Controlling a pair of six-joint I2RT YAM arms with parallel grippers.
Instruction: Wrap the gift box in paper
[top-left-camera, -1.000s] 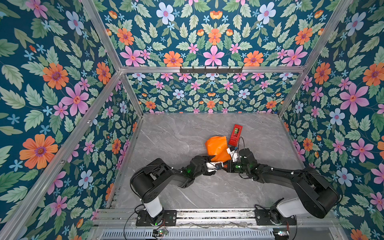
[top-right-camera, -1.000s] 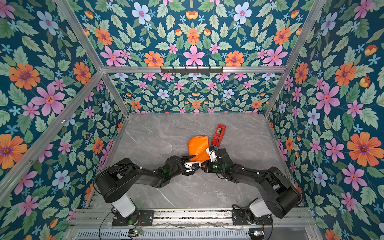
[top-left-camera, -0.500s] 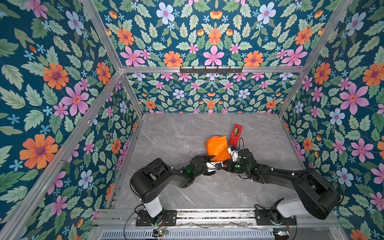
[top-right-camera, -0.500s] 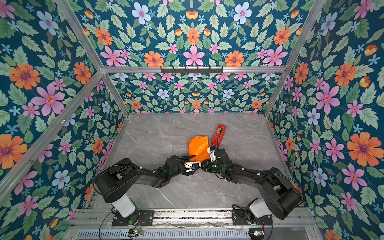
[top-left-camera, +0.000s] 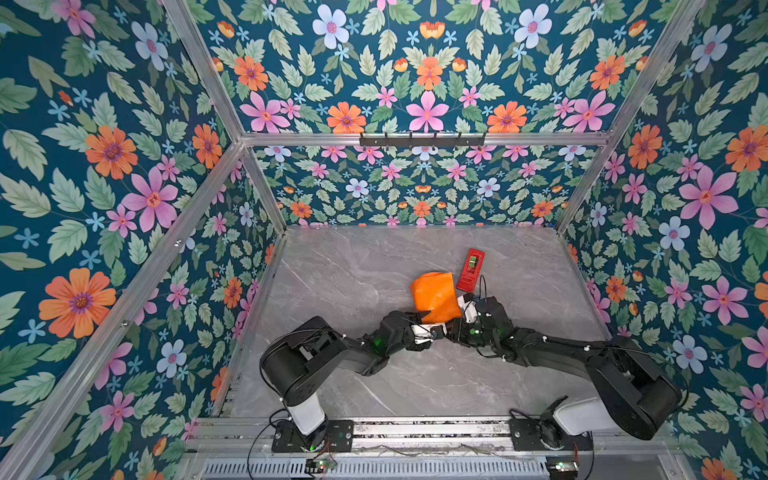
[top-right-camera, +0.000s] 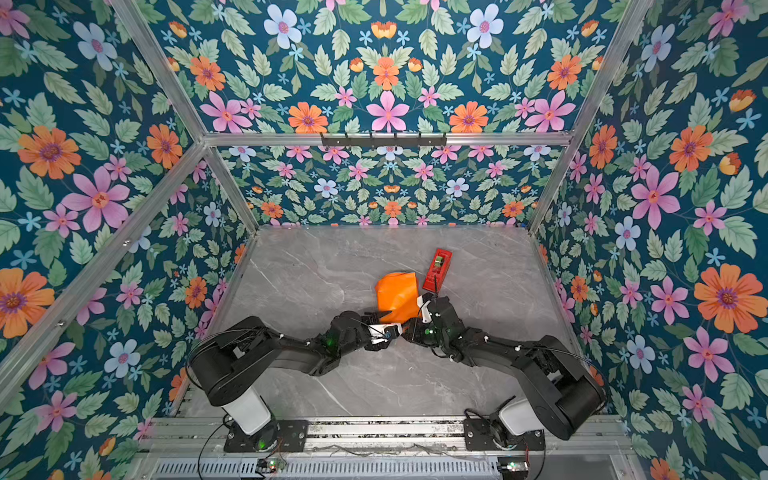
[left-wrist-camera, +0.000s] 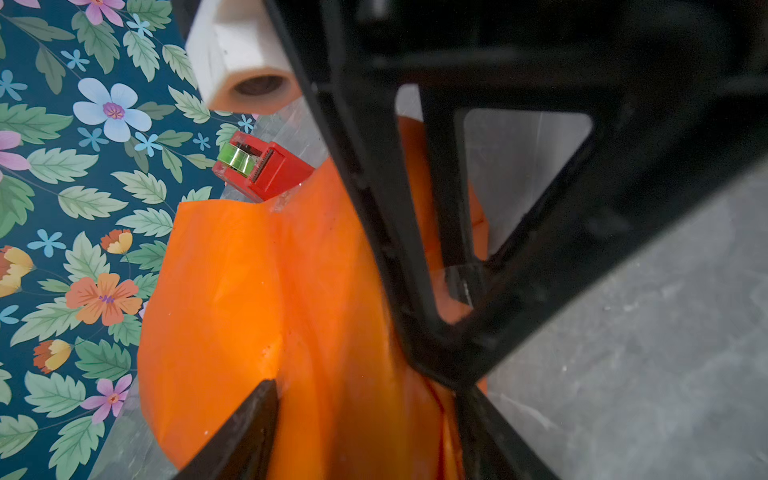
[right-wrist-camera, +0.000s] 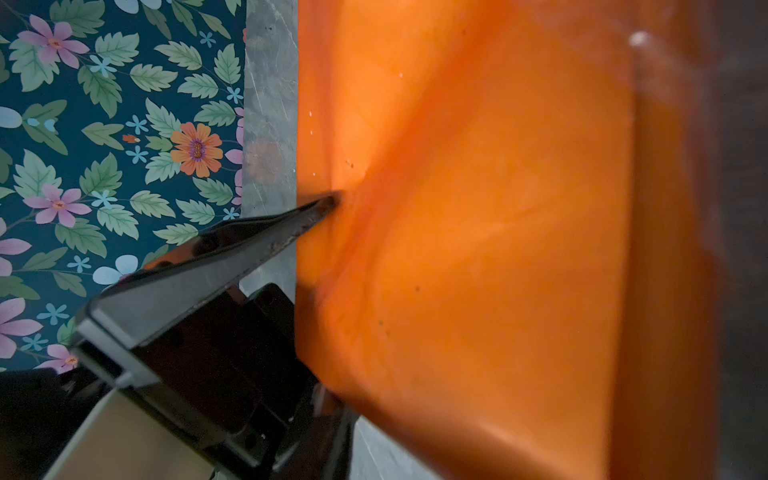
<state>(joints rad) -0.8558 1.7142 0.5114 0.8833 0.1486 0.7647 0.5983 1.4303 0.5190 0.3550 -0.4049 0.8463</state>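
The creased, glossy orange sheet of paper (top-left-camera: 434, 297) is bundled round the gift box. I judge the box sits inside, since no navy cardboard shows. The parcel lies on the grey marbled tabletop (top-left-camera: 353, 270) just beside the narrow red plastic tape dispenser (top-left-camera: 470, 270), on the side nearer my bases. My left claw (left-wrist-camera: 365, 395) clasps the parcel's end farthest from the dispenser. My right claw (top-left-camera: 454, 322) stands parted, one fingertip (right-wrist-camera: 326, 204) touching paper, pinching nothing. Covering looks mostly done, but the folds look puffy even with clear tape on the paper.

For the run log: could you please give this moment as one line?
paper: bundled, box hidden | left gripper: straddles near edge | right gripper: fingertip on paper | tape dispenser: beside bundle
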